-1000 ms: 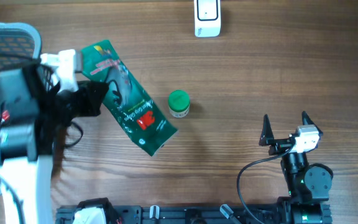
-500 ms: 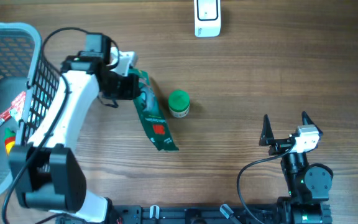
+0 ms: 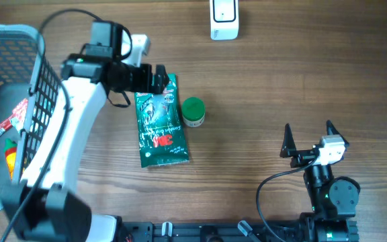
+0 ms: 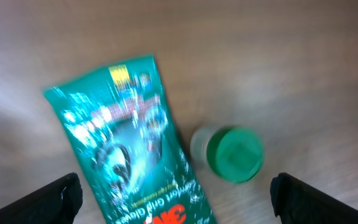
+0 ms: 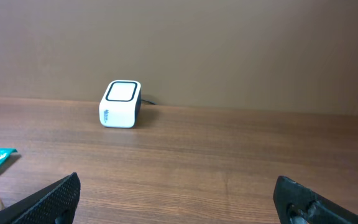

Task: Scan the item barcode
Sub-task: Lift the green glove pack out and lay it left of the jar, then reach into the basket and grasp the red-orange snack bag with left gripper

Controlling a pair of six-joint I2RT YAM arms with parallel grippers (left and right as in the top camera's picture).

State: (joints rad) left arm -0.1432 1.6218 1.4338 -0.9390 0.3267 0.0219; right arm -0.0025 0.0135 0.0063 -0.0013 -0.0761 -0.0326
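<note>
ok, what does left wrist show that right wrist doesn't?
Left wrist only: the printed face of the glossy green packet with its red logo, and the round green cap of the small bottle seen from above. Right wrist only: the white box-shaped scanner. Both: the wooden table; right wrist catches only a packet corner and the bottle's edge at its left border.

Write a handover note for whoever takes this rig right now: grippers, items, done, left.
Left gripper: open, holding nothing, above the top end of the flat green plastic packet.
Right gripper: open, empty, at the near right of the wooden table.
Packet lies printed side up beside a small green-lidded jar; the white box scanner sits at the far edge, well apart.
Done: packet is out on the table.
Left: grasp it, find the barcode (not visible), present it to the scanner.
</note>
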